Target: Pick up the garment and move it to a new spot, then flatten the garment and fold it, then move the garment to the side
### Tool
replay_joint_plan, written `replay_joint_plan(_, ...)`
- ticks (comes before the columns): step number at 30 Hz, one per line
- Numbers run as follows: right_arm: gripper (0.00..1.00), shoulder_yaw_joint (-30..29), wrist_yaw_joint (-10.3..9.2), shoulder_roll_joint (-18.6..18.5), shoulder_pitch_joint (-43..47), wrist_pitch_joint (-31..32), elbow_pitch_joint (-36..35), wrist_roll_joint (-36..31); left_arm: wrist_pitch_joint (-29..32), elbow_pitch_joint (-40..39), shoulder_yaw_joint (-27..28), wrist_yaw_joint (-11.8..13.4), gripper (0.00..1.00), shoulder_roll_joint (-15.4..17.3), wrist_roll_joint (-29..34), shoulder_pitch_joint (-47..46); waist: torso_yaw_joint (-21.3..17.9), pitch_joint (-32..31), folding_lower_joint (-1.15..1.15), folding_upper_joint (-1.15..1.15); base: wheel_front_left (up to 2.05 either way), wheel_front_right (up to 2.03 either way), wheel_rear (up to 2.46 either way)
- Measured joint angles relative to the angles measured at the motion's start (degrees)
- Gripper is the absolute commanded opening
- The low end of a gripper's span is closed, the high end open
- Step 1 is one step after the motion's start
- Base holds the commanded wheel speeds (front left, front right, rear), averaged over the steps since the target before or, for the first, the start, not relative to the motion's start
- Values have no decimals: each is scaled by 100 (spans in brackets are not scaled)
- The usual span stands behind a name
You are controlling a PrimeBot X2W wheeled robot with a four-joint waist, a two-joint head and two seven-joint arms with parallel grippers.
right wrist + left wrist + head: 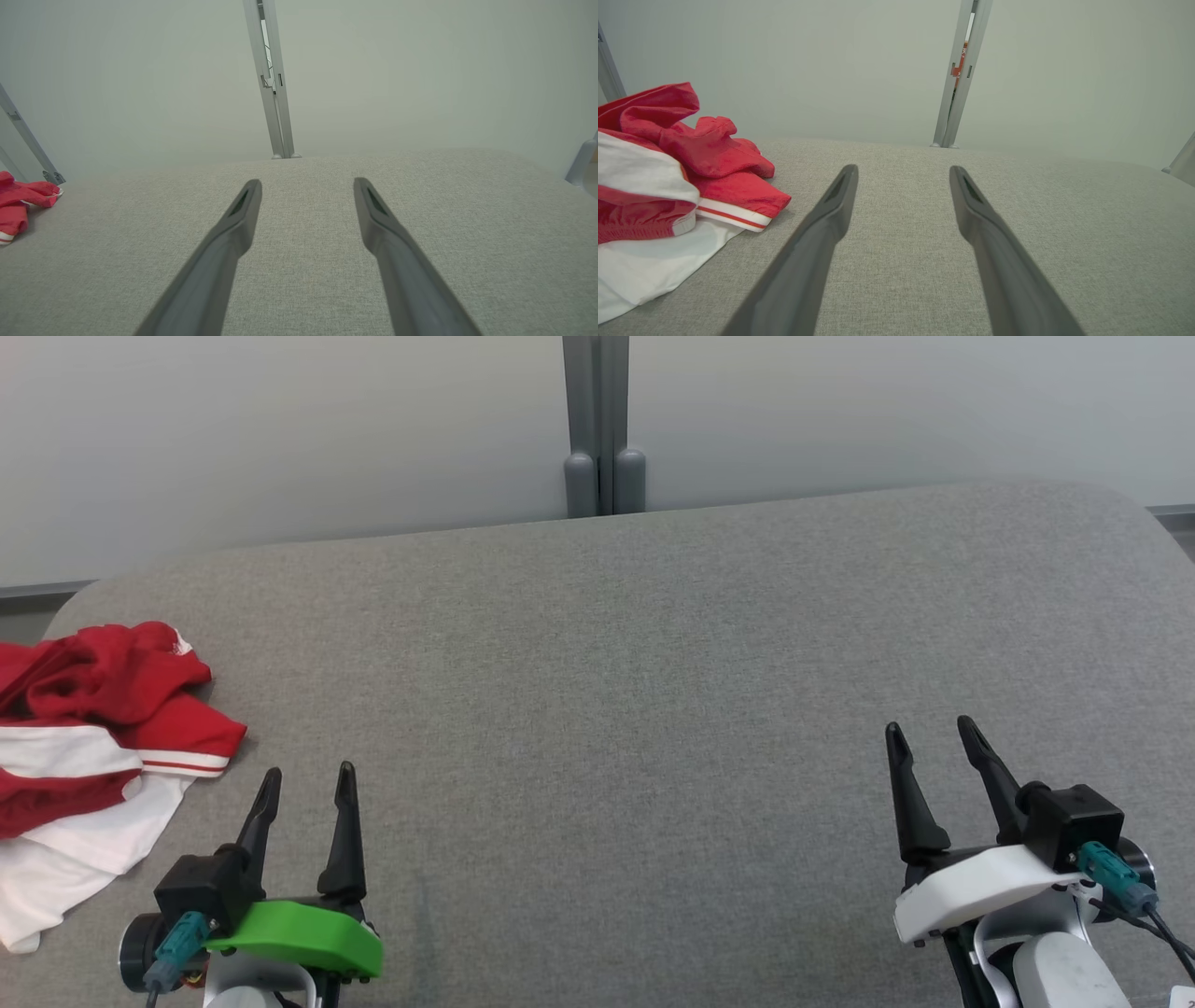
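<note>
A crumpled red and white garment [93, 737] lies at the far left of the grey fabric surface [635, 709], running off the head view's left edge. My left gripper [310, 784] hovers open just right of it, nothing between its fingers; the left wrist view has the garment [677, 186] to the left of the spread gripper [903, 172]. My right gripper [930, 733] stands open at the lower right, far from the cloth. In the right wrist view the gripper [307, 186] is empty and a bit of garment [21, 200] peeks in at the left edge.
A pale wall [280, 429] with a grey vertical post [602, 429] stands behind the surface's far edge. The grey surface has rounded corners at the back left and back right. Bare fabric stretches between the two grippers.
</note>
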Motion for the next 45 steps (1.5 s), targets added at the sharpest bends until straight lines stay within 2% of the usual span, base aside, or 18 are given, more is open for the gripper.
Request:
replay_joint_plan(9, 100, 38, 0, 0, 0, -24, 27, 32, 1, 71, 19, 0, 100, -13, 10, -1, 12, -8, 0, 0, 0, 0, 0)
replay_joint_plan(17, 100, 32, 0, 0, -2, -22, -52, -4, 1, 100, 96, 0, 100, -18, 74, -90, 237, -1, 0, 0, 0, 0, 0)
replay_joint_plan(24, 100, 151, 0, 2, -18, 27, -230, -8, -1, 122, 282, 44, 100, 18, 163, -152, 667, 19, 0, 0, 0, 0, 0)
replay_joint_plan(40, 100, 409, 0, 5, -117, 140, -481, -14, -9, 91, 565, 103, 100, 97, 374, -159, 1985, 90, 0, 0, 0, 0, 0)
replay_joint_plan(45, 100, 428, 0, 5, -131, 178, -506, -21, -9, 74, 617, 103, 100, 101, 390, -137, 2264, 120, 0, 0, 0, 0, 0)
